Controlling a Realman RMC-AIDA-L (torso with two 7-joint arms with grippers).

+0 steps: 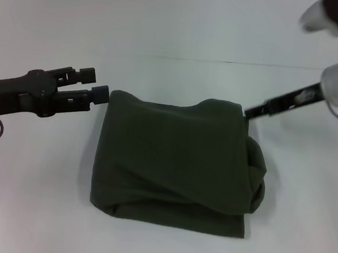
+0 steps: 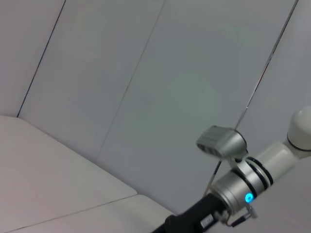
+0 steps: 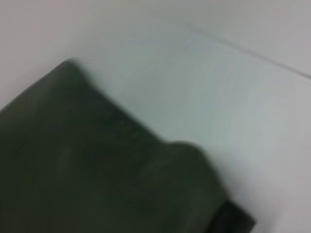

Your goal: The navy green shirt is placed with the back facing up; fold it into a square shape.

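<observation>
On the white table [image 1: 33,209] the navy green shirt [image 1: 171,163] lies folded into a rough square at the centre, its right edge bulging in a loose roll. At its far left corner sits the left gripper [image 1: 98,84], jaws spread and empty; at the far right corner is the right gripper [image 1: 246,113], and I cannot tell how its jaws stand. Should either pull away while snagging cloth, the fold would likely drag open.

Left hand [image 1: 98,85] reaches inward, fingers parted; right arm [image 1: 292,100] angles down, tip hidden.
</observation>
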